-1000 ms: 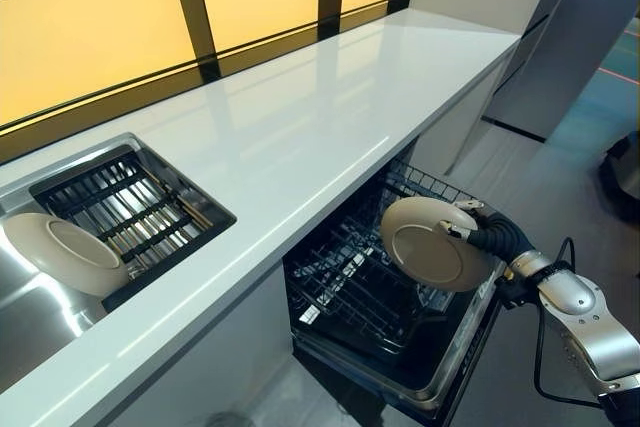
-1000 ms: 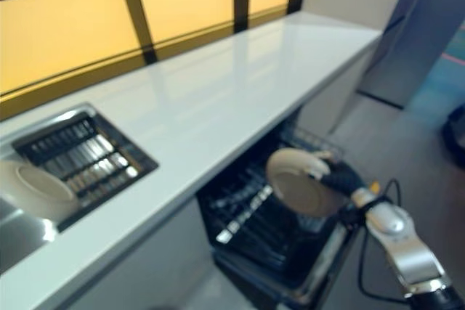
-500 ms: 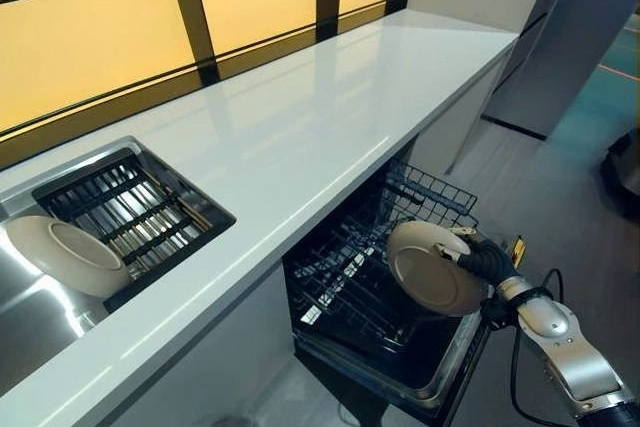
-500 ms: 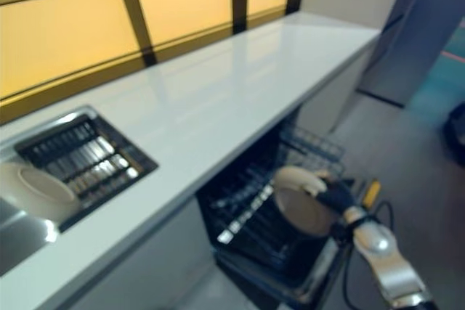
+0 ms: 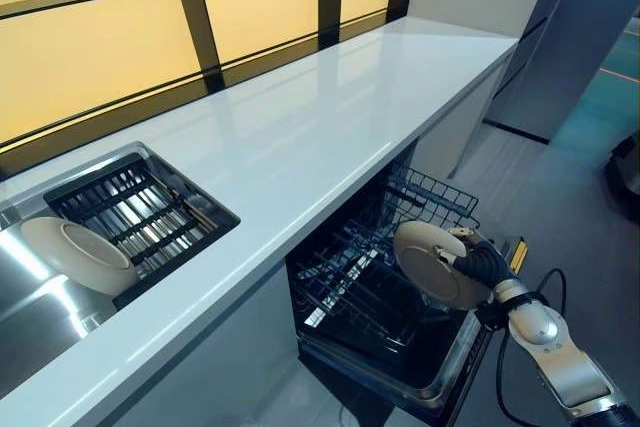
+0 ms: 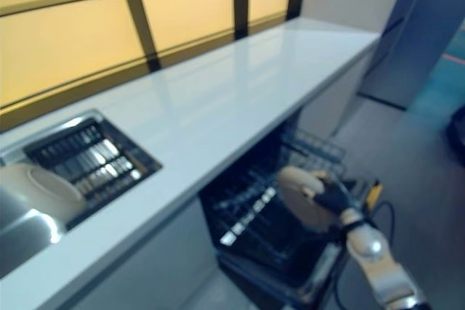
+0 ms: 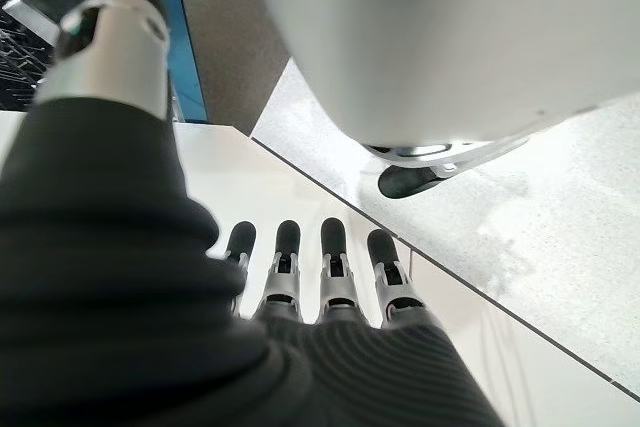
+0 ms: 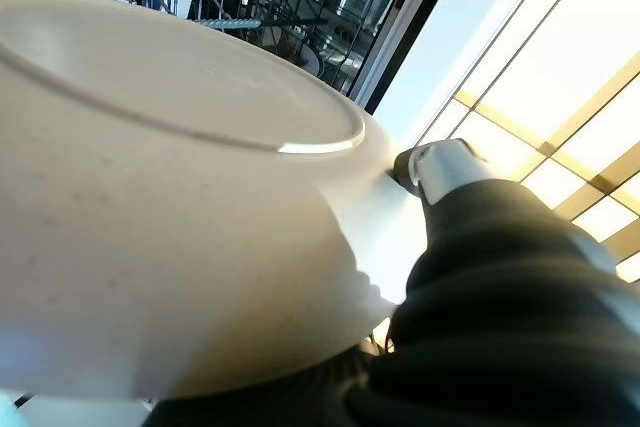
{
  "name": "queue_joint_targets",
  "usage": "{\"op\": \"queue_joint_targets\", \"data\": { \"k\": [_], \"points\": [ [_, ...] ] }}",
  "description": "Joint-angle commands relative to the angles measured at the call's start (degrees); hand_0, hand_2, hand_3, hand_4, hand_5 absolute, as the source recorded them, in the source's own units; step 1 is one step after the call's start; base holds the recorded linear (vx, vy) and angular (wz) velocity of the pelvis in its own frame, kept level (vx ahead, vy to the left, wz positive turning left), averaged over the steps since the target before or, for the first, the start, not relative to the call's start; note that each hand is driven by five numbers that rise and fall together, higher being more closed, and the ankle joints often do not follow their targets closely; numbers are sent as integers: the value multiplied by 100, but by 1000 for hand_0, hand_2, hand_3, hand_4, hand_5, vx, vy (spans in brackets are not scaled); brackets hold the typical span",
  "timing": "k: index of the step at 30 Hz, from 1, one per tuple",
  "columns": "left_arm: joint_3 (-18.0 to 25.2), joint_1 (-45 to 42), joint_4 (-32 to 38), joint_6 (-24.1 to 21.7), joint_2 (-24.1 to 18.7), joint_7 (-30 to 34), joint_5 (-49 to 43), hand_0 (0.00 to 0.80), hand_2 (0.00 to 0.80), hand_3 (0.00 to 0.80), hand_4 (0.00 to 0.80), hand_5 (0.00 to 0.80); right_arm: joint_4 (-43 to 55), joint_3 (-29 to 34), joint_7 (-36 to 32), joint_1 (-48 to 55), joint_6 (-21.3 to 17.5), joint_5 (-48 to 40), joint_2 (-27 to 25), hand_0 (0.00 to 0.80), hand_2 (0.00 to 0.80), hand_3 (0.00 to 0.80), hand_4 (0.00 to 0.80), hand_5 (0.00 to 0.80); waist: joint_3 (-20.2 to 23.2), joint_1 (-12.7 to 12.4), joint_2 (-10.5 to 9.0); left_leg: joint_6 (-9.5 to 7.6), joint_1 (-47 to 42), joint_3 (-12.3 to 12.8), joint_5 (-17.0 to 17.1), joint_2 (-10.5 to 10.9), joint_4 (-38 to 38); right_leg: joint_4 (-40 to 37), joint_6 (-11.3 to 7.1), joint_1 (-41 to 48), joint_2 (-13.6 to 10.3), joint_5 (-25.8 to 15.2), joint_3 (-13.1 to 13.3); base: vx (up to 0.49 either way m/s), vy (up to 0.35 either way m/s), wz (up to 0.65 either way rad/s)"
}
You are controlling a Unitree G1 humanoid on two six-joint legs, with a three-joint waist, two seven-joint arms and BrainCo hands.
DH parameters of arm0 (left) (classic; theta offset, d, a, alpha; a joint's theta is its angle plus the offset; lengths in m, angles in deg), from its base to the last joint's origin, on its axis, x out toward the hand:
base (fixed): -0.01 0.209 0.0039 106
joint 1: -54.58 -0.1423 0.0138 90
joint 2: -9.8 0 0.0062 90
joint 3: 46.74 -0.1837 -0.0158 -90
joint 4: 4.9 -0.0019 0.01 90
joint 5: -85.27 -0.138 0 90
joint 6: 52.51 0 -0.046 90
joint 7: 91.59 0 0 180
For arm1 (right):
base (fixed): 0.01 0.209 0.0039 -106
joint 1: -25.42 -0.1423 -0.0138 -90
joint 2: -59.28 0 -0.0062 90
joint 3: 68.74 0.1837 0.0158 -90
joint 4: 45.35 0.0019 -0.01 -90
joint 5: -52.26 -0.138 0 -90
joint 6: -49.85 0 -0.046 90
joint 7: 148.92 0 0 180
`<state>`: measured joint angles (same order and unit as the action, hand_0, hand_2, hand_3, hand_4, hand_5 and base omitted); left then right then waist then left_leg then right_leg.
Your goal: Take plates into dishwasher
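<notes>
My right hand (image 5: 484, 265) is shut on the rim of a cream plate (image 5: 432, 261), which stands on edge, tilted, over the near right part of the dishwasher's black wire rack (image 5: 350, 282). Up close, the plate (image 8: 170, 197) fills the right wrist view, with the thumb (image 8: 440, 169) pressed on its rim and rack wires beyond. A second cream plate (image 5: 78, 255) leans in the steel sink (image 5: 30, 337) at the left. My left hand (image 7: 320, 277) shows only in its wrist view, fingers straight and holding nothing.
A long white counter (image 5: 300, 137) runs above the pulled-out dishwasher. A dark slatted drainer (image 5: 140, 215) sits in the sink beside the second plate. Grey floor lies to the right of the dishwasher.
My right hand has carried the plate down and a little inward, closer to the rack. The camera has shifted slightly, so the sink sits further right.
</notes>
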<state>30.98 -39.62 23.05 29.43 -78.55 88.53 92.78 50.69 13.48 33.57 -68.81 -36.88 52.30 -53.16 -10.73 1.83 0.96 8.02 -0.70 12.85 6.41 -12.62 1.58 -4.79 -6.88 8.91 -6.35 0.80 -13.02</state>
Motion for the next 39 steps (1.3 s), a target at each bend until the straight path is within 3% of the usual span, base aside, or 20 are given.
{"op": "queue_joint_targets", "data": {
  "k": [1, 20, 39],
  "points": [
    [-151, 246, -45, -23, -47, -8, -128, 0, 0, 0, 0, 0, 464, -15, 163, -155, -433, 399, 48, 800, 800, 800, 800, 800, 133, -226, -134, 128, 429, 46, 493, -163, 202, 239, 227, -76, 173, 21, -76, 0, 0, 0],
    [-247, 373, -42, 79, -50, 26, -192, 0, 0, 0, 0, 0, 211, -689, 2, -181, -294, 505, 233, 800, 800, 800, 800, 800, 93, -313, -139, 134, 459, -10, 492, -131, 204, 170, 209, -40, 174, 1, -139, 0, 0, 0],
    [-497, 589, 15, 207, 21, 2, -181, 0, 0, 0, 0, 0, -726, -1414, 534, -539, 197, 649, 806, 800, 800, 800, 800, 800, -4, -461, -77, 138, 527, -133, 502, -67, 191, 180, 214, -52, 121, -12, -253, 0, 0, 0]
  ]
}}
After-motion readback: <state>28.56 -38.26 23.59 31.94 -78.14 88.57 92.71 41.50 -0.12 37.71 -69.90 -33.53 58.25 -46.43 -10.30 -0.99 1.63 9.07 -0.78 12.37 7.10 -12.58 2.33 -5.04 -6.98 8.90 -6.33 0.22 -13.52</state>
